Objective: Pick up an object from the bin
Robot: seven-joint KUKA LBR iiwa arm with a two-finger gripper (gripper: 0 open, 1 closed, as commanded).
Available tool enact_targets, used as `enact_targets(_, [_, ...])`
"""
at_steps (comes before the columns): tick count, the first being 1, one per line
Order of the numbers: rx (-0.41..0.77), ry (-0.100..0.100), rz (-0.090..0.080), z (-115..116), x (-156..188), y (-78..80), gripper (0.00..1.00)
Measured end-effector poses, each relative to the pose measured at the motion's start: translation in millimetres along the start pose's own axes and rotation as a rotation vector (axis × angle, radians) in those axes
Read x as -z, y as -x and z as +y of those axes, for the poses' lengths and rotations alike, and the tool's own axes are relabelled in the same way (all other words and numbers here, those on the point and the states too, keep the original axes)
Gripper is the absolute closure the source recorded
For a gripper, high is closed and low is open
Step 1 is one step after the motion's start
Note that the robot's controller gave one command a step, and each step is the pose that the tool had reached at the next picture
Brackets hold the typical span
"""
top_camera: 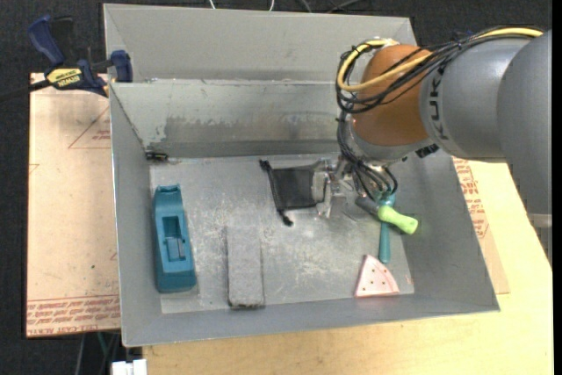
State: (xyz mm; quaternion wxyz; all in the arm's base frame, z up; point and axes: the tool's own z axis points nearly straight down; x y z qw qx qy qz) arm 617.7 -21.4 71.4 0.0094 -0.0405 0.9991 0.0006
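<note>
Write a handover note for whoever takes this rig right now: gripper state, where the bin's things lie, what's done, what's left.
Gripper: low in the middle of the bin, at the right edge of the black flat object. No hold on anything can be confirmed.
Things: green-and-teal handled tool just right of the gripper; pink triangular piece front right; grey block front middle; blue dispenser-like thing at the left.
Done: nothing is lifted.
Left: grasp one thing, probably the black object since it is nearest, and lift it out.
</note>
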Motion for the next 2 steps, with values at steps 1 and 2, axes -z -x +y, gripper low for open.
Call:
enact_targets(1, [0.141,0.0,0.001,27.9,49.2,11.5,1.0])
enact_targets(2, [0.071,0.001,0.006,8.7,123.8,-0.9,1.0])
